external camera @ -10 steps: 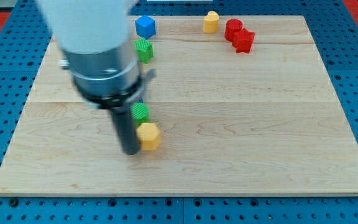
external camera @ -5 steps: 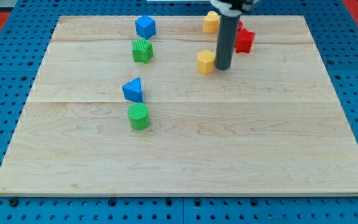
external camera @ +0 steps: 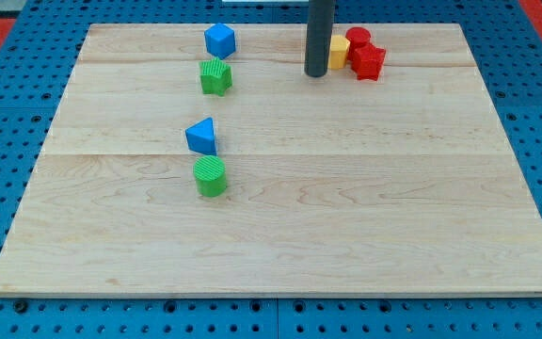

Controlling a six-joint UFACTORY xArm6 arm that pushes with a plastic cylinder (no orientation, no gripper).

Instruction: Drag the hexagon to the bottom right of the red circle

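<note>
The yellow hexagon (external camera: 339,52) lies near the view's top, right of centre. It touches the lower left of the red circle (external camera: 357,39) and the left of another red block (external camera: 370,62). My rod comes down from the view's top, and my tip (external camera: 316,73) rests on the board just left of and slightly below the hexagon. The rod hides the hexagon's left edge. Only one yellow block shows; the rod covers the spot behind it.
A blue cube (external camera: 219,40) and a green block (external camera: 215,76) sit at the top left of centre. A blue triangle (external camera: 201,137) and a green cylinder (external camera: 210,176) sit at mid-left. The wooden board (external camera: 422,207) lies on blue pegboard.
The yellow hexagon has moved from beside the green cylinder up and right, to rest against the red blocks. My tip went with it and now stands on its left side.
</note>
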